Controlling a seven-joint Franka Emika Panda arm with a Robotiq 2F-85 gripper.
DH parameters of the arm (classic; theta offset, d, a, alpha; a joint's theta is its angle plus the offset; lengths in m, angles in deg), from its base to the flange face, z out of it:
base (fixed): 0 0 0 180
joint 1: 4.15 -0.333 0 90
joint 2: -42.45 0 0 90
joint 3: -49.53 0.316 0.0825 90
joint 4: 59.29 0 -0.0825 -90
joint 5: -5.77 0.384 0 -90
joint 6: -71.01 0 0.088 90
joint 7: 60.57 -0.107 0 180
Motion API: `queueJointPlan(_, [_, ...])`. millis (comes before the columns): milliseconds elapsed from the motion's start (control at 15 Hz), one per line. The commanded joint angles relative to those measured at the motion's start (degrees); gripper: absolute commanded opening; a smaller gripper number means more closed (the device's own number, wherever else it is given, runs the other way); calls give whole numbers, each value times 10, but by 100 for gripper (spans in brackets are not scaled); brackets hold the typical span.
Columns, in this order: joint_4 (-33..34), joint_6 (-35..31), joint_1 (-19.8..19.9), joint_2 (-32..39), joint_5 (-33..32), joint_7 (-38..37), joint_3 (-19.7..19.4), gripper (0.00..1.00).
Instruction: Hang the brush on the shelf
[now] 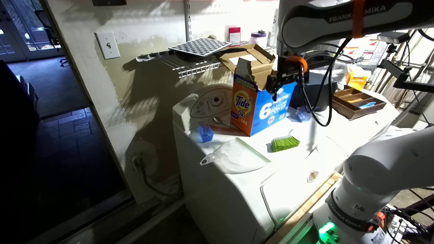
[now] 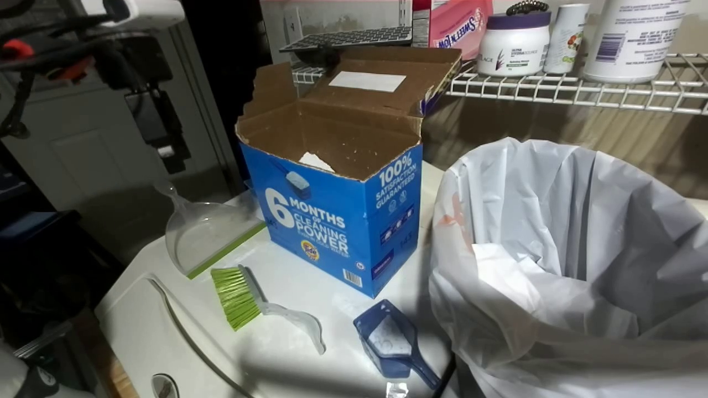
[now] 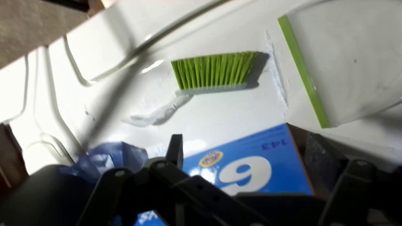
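Brush (image 3: 215, 71): lying on its side on the white machine (image 3: 226, 110), bristles turned away from the detergent box (image 3: 245, 169); laid loose like this, it looks to us ready for picking up.
Handle (image 2: 294, 315): pale and see-through, reaching toward the blue scoop (image 2: 388, 337) without touching it; whether its end has a hanging hole is too faint for us to make out.
Fingers (image 3: 174, 151): spread wide, holding nothing that we can see; in the wrist view the box shows beyond the gap, not gripped.
Gripper (image 3: 246, 150): pointing down, raised well above the machine and apart from the brush; we read this height as room to line up before going down.
Dustpan (image 1: 240, 156): flat near the brush, its green lip toward the bristles; the matching green suggests to us that they are a pair, set side by side.
Wire shelf (image 1: 198, 71): behind the box, bearing a checkered board (image 1: 201, 46) and a jar (image 2: 514, 44); since its top carries goods, we think the front rail is the likelier hanging place.
Box flaps (image 2: 381, 102): standing up by the shelf's front, so we would carry the brush around them lest it catch.
Grasp to come: we judge the task barely begun; closing near the brush's neck should leave the handle's end free to hook a wire, though the slick, low plastic may slip.
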Motion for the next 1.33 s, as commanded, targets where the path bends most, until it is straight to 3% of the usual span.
queueJointPlan(0, [-20,6,11,-5,1,-12,-2,100])
queueJointPlan(667, [-50,-21,27,-2,6,-41,-8,100])
queueJointPlan(1200, [-172,-220,80,-16,23,-136,-43,100])
queueJointPlan(1267, [-143,-229,90,16,25,-145,-46,100])
